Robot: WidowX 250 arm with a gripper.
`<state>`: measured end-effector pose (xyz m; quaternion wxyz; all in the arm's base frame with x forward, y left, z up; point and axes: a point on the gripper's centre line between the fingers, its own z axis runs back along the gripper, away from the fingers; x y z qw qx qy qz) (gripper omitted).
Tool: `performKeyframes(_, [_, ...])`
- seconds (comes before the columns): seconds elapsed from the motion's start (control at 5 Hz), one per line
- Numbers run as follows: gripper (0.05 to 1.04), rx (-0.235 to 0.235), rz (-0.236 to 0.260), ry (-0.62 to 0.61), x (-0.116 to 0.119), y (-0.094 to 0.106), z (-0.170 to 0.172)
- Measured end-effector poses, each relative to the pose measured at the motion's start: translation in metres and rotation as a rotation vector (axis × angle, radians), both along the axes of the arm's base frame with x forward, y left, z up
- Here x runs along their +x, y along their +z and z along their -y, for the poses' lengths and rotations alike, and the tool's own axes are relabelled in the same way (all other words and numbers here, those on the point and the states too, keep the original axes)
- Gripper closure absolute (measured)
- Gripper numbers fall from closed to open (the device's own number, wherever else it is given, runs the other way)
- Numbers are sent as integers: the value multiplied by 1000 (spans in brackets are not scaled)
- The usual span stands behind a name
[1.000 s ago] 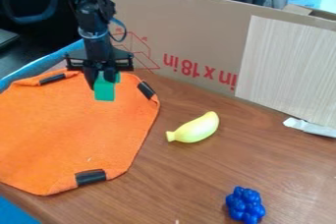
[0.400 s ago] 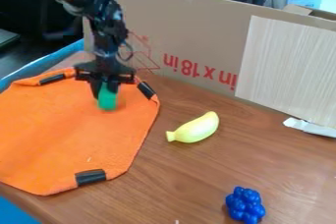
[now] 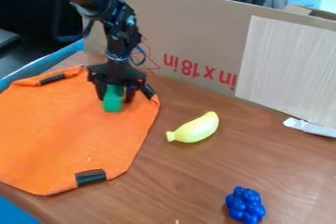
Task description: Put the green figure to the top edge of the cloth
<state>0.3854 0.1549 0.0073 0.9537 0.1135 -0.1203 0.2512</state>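
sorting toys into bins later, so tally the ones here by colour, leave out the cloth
green: 1, the figure
yellow: 1, the banana
blue: 1, the bumpy toy
total: 3

We see one black robot arm [image 3: 123, 29] entering from the upper left; it slants down to the right, bends, then drops nearly upright to the wrist [image 3: 118, 57]; below, our gripper [image 3: 115, 96] points downward, its two fingers [image 3: 130, 93] standing apart.
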Motion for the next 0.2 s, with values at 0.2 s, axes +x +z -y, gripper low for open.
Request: performKeyframes(0.2, [79,19,117,-51,7,60,8])
